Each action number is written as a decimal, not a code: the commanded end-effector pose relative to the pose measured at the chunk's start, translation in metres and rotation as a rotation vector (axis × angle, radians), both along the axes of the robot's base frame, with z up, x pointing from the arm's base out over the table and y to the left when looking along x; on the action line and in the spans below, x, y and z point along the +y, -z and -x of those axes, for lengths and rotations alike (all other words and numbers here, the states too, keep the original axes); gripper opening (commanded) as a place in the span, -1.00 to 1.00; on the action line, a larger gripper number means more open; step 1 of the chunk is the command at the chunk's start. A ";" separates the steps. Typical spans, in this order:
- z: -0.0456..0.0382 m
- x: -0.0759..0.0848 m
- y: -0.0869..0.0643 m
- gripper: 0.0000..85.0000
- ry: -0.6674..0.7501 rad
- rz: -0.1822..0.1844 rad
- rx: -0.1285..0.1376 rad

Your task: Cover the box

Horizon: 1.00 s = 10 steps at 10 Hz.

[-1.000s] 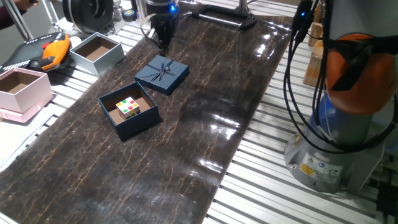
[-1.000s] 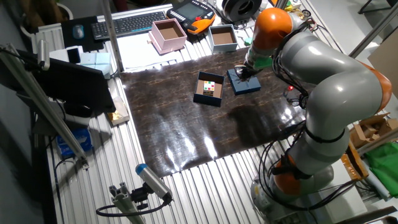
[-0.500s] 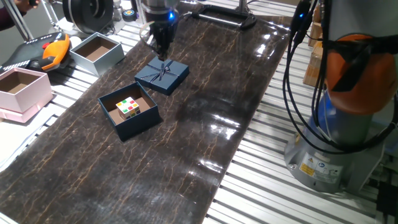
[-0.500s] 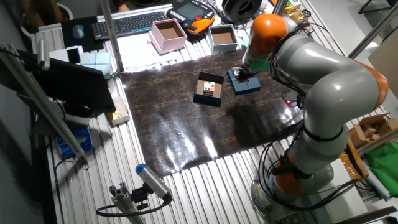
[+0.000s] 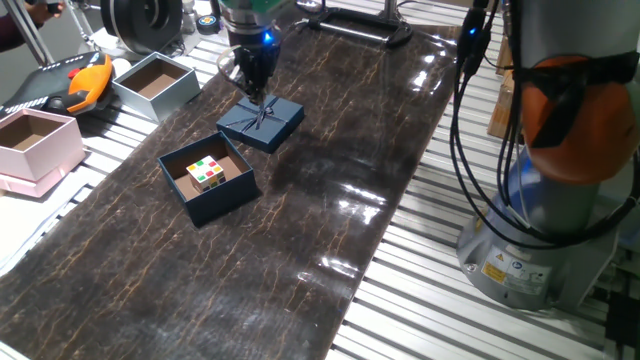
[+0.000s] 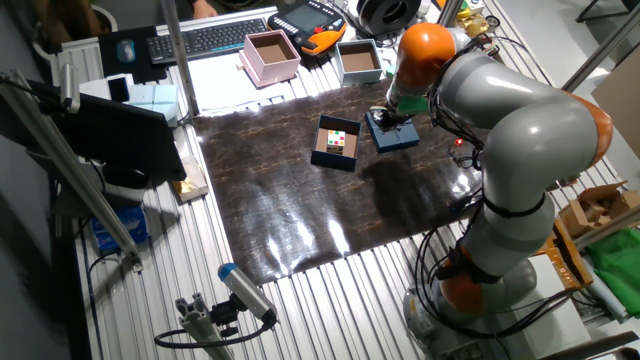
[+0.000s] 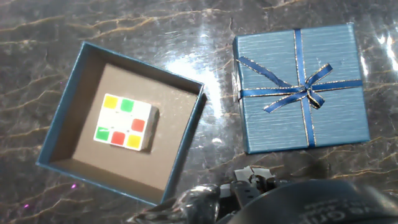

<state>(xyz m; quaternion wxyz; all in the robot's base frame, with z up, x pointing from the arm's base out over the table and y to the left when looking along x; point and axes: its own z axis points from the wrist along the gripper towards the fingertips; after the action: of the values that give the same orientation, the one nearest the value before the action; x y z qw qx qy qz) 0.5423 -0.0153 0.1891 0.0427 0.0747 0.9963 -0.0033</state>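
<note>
Dark marbled worktop (image 5: 330, 200) holds open box (image 5: 207, 178) with cube (image 5: 208, 172) at left-centre, bowed lid (image 5: 261, 121) just beside it, claw (image 5: 254, 92) over lid, spread or not unclear; step: reaching lid, next descend and pinch it.

Three open boxes sit on the table — one dark navy-blue square cardboard box (image 5: 207, 177), one pale pink box (image 5: 38, 143) and one light grey box with a brown inside (image 5: 156, 86). There is one loose lid: a navy square lid with a thin ribbon bow (image 5: 261, 121). Inside the navy box lies one small puzzle cube with coloured stickers (image 5: 208, 172) — a single item. One dark marbled mat (image 5: 330, 200) covers the table. One robot arm (image 6: 500, 110) reaches in.
</note>
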 end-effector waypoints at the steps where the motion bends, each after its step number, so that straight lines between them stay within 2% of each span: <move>1: -0.0009 0.000 0.002 -0.98 0.016 -0.010 0.004; 2: -0.0026 0.000 0.006 -0.98 0.044 -0.020 0.007; 3: -0.0048 -0.003 0.009 -0.98 0.046 0.000 0.014; 7: -0.0131 -0.015 0.015 -0.98 0.107 0.021 0.054; 10: -0.0147 -0.019 0.024 -0.98 0.128 0.022 0.050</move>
<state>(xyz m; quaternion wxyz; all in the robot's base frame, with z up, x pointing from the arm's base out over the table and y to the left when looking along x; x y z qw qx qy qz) 0.5572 -0.0345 0.1651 0.0186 0.1377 0.9901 -0.0190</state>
